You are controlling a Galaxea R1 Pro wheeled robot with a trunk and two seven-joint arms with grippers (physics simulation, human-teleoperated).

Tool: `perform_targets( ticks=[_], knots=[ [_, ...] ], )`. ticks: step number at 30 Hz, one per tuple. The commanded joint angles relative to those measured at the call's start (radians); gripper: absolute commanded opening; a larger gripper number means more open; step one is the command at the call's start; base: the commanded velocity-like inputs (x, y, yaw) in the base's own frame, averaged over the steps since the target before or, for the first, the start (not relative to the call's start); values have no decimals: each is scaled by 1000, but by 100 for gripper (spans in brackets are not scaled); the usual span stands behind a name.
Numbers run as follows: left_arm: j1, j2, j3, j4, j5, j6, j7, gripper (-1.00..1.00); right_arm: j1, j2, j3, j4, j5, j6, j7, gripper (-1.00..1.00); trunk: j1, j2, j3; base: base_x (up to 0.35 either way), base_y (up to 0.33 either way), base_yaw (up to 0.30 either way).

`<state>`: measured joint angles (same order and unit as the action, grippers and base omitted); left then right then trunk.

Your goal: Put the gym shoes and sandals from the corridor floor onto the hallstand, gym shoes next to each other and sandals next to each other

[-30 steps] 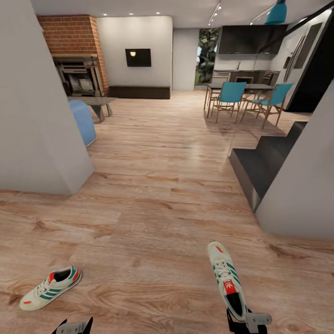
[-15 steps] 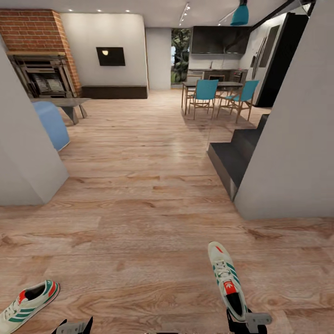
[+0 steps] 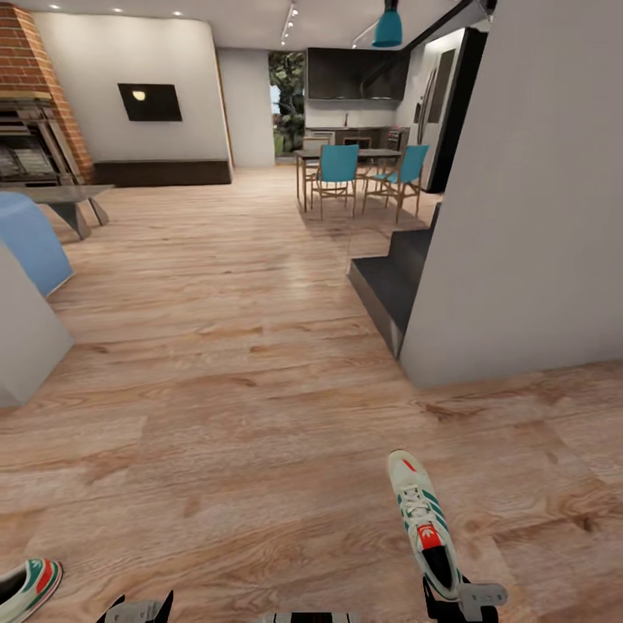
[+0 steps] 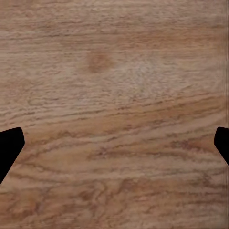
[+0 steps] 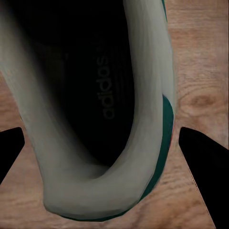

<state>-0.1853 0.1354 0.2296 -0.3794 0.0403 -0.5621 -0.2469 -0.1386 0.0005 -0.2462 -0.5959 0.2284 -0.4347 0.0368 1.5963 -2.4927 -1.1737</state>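
Note:
One gym shoe, white with teal stripes and a red tongue patch, hangs toe-forward above the corridor floor. My right gripper is shut on its heel. In the right wrist view the shoe's heel opening sits between the two dark fingertips of that gripper. The other gym shoe lies on the floor at the lower left edge, partly cut off. My left gripper is open over bare planks, with its fingers wide apart. The sandals and the hallstand are out of view.
A grey wall corner stands close on the right, with a dark low step beside it. Another wall corner and a blue seat are on the left. A dining table with teal chairs is far ahead across open floor.
The whole view has swung to the right, so walls and the floor shoe slid left in the picture. The held gym shoe kept its place in my right gripper.

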Motion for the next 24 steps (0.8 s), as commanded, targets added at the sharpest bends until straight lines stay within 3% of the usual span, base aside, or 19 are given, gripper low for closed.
perform_targets(
  ticks=[1,24],
  knots=[
    [0,0,6,1,4,-1,-10,100,-1,1,-6,1,8,-4,4,-100,0,0,-1,0,0,-300],
    [0,0,6,1,4,-1,-9,100,-1,0,-6,1,8,-4,5,-100,0,0,7,0,0,-300]
  ],
)
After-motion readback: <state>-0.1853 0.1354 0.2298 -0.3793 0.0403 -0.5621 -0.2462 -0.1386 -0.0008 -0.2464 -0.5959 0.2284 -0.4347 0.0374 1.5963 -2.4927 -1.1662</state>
